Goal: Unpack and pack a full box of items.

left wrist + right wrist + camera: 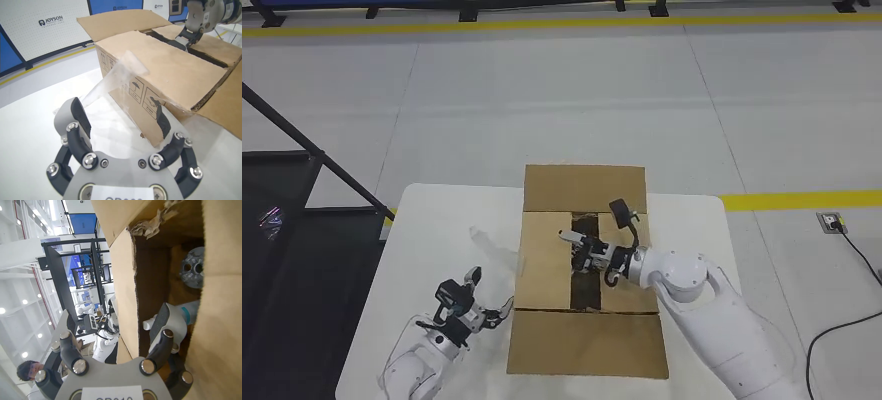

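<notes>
Top view — one box point(542, 262); left claw point(492, 291) and right claw point(573, 250) both wide open, empty.

The brown cardboard box point(545, 265) stood upright in the middle of the white table point(442, 230). Two outer flaps were spread flat and two inner flaps lay nearly level, with a dark gap between them. A strip of clear tape point(117, 75) trailed loose down one side wall. Inside lay a grey metal disc point(191, 270) with holes and a white tube point(192, 310) with a teal band.
</notes>
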